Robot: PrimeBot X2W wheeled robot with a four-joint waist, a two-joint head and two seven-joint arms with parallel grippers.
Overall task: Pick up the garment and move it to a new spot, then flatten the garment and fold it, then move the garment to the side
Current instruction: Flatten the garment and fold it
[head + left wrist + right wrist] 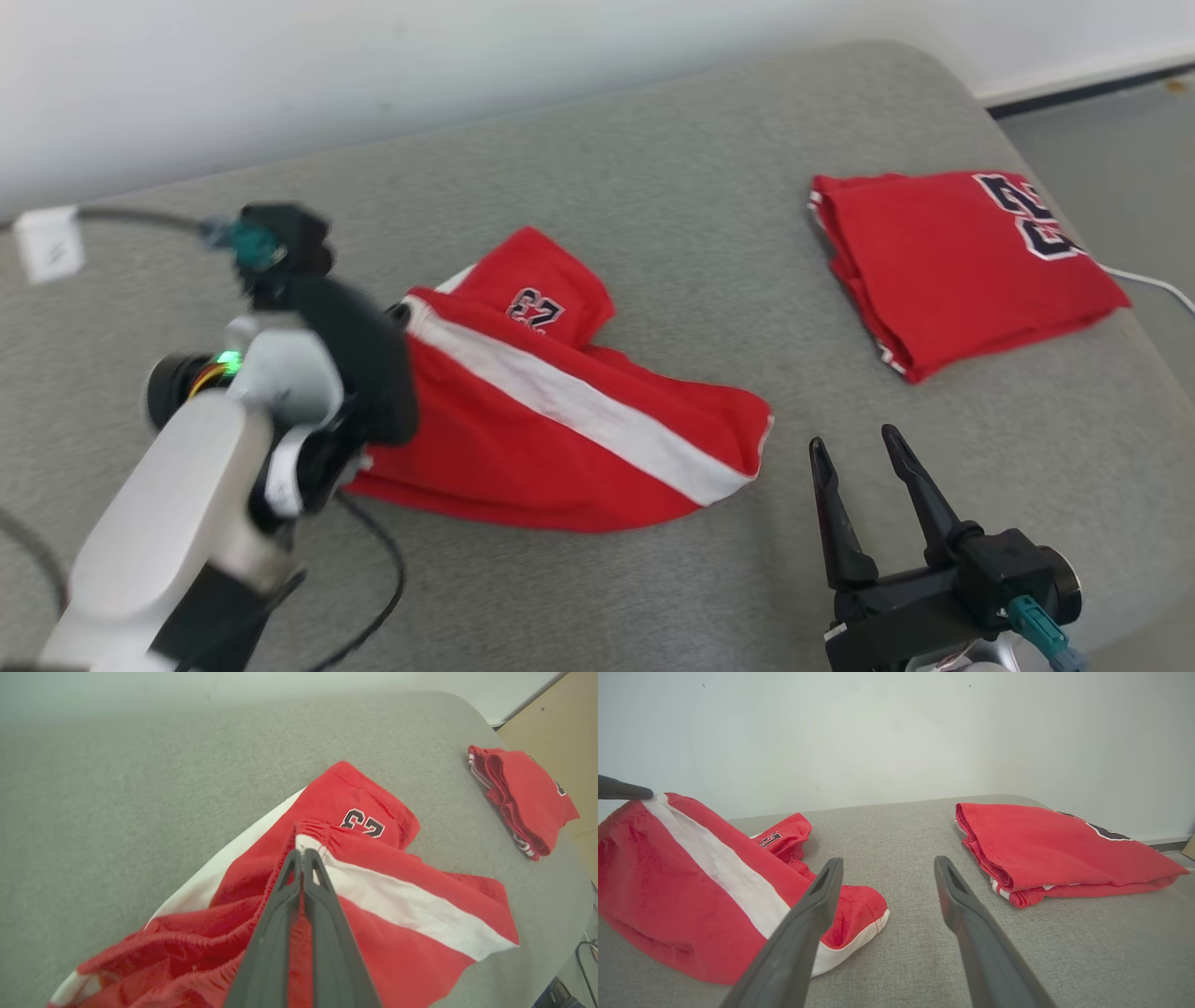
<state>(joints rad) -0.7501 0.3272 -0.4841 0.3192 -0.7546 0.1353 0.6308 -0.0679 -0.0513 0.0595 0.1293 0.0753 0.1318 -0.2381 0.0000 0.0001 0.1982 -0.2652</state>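
Head view is showing a grey counter [653, 168] carrying the garment [523, 439], red shorts lying crumpled left of centre, well apart from a folded red piece [952, 271] at right. Left fingers [286, 896] are pinching its waistband [310, 828] tight; right fingers [920, 485] are hovering wide apart, holding nothing.

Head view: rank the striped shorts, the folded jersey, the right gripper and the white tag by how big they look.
1. striped shorts
2. folded jersey
3. right gripper, nearer the camera and cut off by the frame edge, so its place against the jersey is unsure
4. white tag
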